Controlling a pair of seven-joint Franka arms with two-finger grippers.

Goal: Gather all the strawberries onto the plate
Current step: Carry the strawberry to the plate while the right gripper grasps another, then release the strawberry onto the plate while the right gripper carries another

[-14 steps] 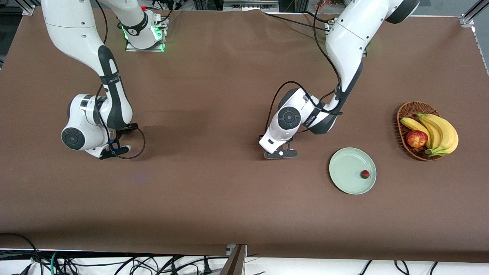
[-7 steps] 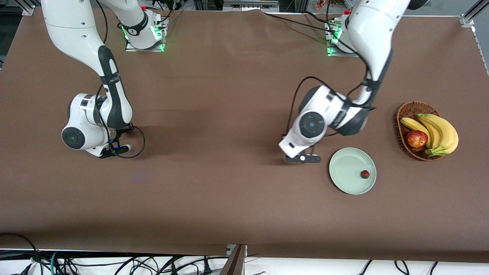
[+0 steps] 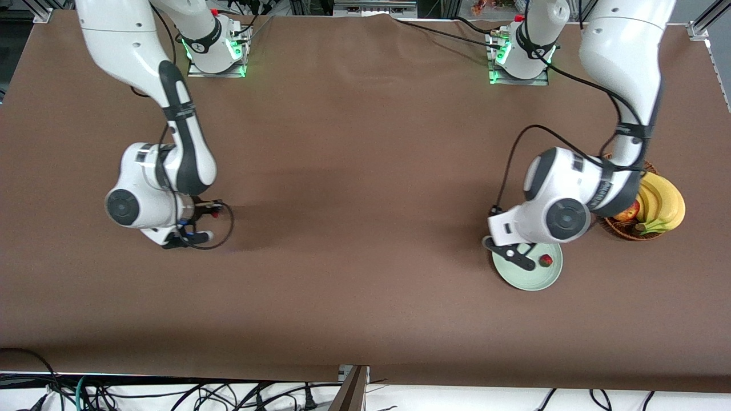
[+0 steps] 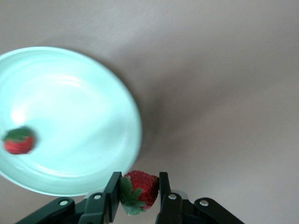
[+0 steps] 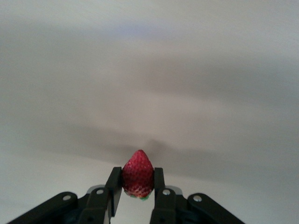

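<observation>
You see the left gripper (image 4: 136, 198) clamping a red strawberry (image 4: 138, 190) at the plate's (image 4: 74, 179) rim; right gripper (image 5: 137, 191) pinches another berry (image 5: 138, 175) above bare table (image 3: 354, 228).

Strawberries: three; one on the plate (image 3: 546, 261), one (image 4: 138, 191) in the left tool (image 4: 138, 196) over the plate's rim, one (image 5: 138, 175) in the right tool (image 5: 136, 186) well apart from the plate
Plates: one (image 3: 522, 281)
Baskets: one (image 3: 619, 228), near the plate
Apples: one (image 3: 628, 214), partly hidden
Bananas: one bunch (image 3: 662, 202); number hidden
Tools: two
</observation>
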